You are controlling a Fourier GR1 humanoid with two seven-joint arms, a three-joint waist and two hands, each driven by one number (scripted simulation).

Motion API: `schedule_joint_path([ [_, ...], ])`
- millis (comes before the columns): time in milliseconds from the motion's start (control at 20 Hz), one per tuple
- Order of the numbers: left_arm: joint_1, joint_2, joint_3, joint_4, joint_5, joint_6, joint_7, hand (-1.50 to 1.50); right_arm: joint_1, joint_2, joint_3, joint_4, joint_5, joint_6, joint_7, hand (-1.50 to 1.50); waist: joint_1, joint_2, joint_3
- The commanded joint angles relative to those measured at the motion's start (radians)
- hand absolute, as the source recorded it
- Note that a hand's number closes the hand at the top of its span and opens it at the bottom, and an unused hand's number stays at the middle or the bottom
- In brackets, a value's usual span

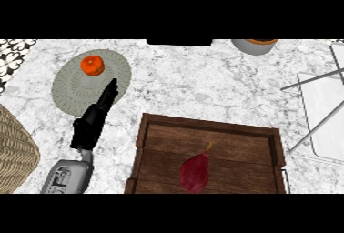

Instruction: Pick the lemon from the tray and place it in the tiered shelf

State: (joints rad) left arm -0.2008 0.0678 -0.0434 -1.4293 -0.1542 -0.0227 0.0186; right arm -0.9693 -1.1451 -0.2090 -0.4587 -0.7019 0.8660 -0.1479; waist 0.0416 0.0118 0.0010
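Observation:
A brown wooden tray (153, 136) lies at the lower middle of the counter. In it rests a dark red, leaf-shaped thing (195, 172) with a thin yellow stem; I see no yellow lemon. The white tiered shelf (324, 116) with grey bars stands at the right edge. My left hand (93, 122) is left of the tray, open, with straight fingers reaching over the rim of a round grey-green plate (69, 86). On that plate sits an orange fruit (93, 65), apart from the fingertips. My right hand does not show.
A woven basket (13, 152) bulges in at the left edge. A grey pot (253, 45) with an orange inside stands at the back right, and a black object (179, 42) at the back middle. A patterned floor shows beyond the counter at the back left.

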Motion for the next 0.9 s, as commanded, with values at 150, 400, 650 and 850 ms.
schedule_joint_path([
  [150, -0.024, 0.002, -0.009, 0.006, -0.003, -0.013, -0.002, 0.0, -0.075, -0.118, -0.016, 0.188, 0.007, 0.082, 0.138, -1.5, 0.031, 0.02, 0.004],
  [400, -0.057, -0.008, -0.014, -0.014, 0.017, -0.03, 0.028, 0.0, -0.061, -0.16, 0.027, 0.176, 0.083, 0.107, 0.115, -1.5, 0.051, 0.034, 0.008],
  [650, -0.036, -0.004, -0.017, -0.012, 0.012, -0.032, -0.011, 0.0, -0.027, -0.175, 0.034, 0.168, 0.12, 0.127, 0.038, -1.5, 0.059, 0.043, 0.014],
  [850, -0.038, -0.026, -0.024, -0.011, 0.007, -0.012, -0.007, 0.0, -0.017, -0.189, 0.039, 0.168, 0.131, 0.169, 0.04, -1.5, 0.057, 0.046, 0.016],
])
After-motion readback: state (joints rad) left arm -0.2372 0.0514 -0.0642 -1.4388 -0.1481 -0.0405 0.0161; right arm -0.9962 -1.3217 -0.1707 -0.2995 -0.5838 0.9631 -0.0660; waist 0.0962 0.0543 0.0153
